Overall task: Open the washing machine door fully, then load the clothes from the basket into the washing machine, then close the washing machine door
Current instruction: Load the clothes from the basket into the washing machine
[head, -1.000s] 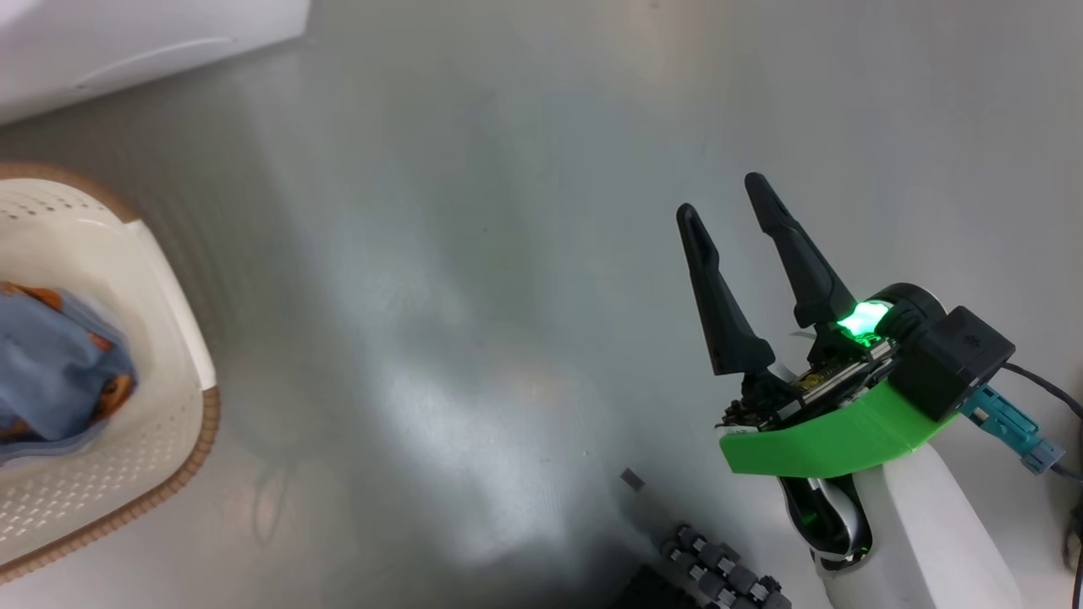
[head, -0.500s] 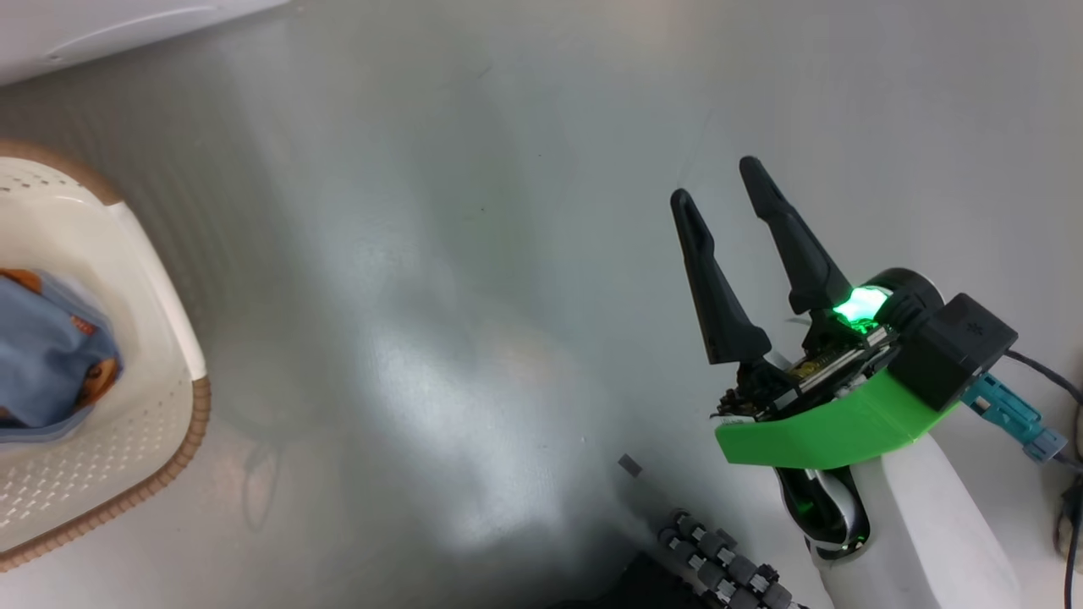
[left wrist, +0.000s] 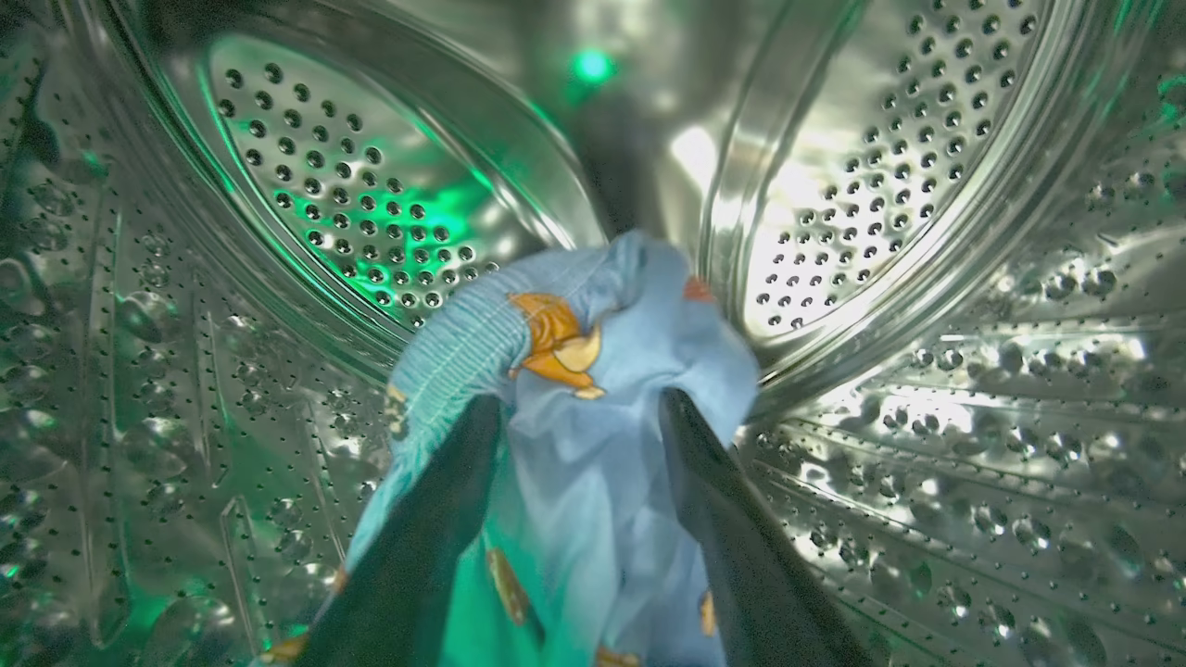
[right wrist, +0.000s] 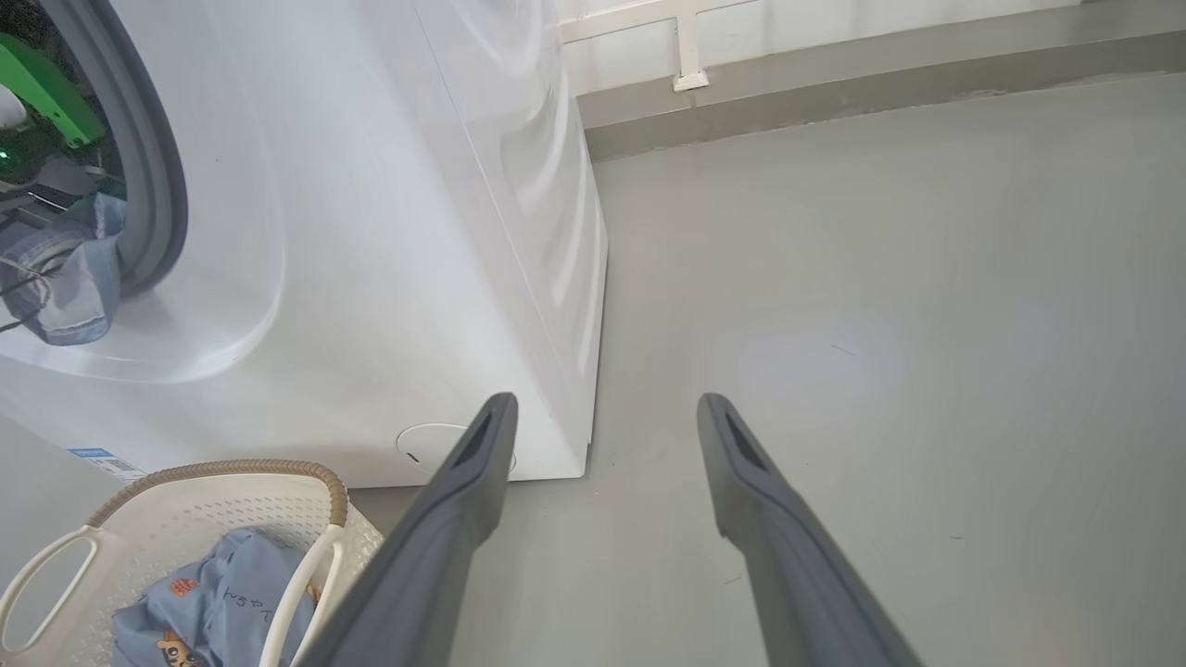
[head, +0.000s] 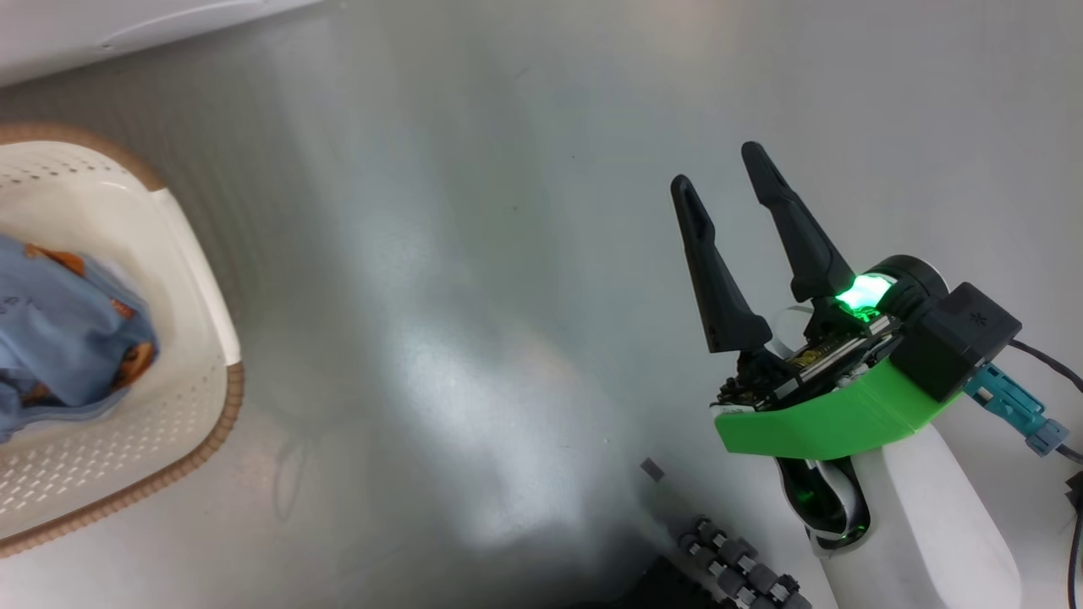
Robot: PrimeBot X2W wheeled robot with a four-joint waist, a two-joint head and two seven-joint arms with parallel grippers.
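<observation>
Inside the washing machine's steel drum (left wrist: 324, 185), my left gripper (left wrist: 579, 403) is open, and a light blue garment (left wrist: 574, 306) of the clothes lies loosely between its spread fingers. More blue clothes (head: 68, 338) lie in the cream basket (head: 211, 288) on the floor at the left. My right gripper (head: 717, 167) hangs open and empty over bare floor, well right of the basket. In the right wrist view the right gripper (right wrist: 607, 403) faces the white washing machine (right wrist: 389, 232), the basket (right wrist: 222, 468) and the clothes (right wrist: 213, 611) in it. The washing machine door is out of view.
Blue fabric (right wrist: 74, 269) hangs over the grey gasket at the machine's opening, beside my left arm's green part (right wrist: 37, 93). Grey floor (head: 474, 296) stretches between basket and right arm. The robot's wheeled base (head: 728, 567) shows at the bottom. A wall (right wrist: 834, 37) runs behind the machine.
The whole head picture has shifted a little, so the camera moved. The right gripper stays open in about the same pose. The basket and its clothes lie as before.
</observation>
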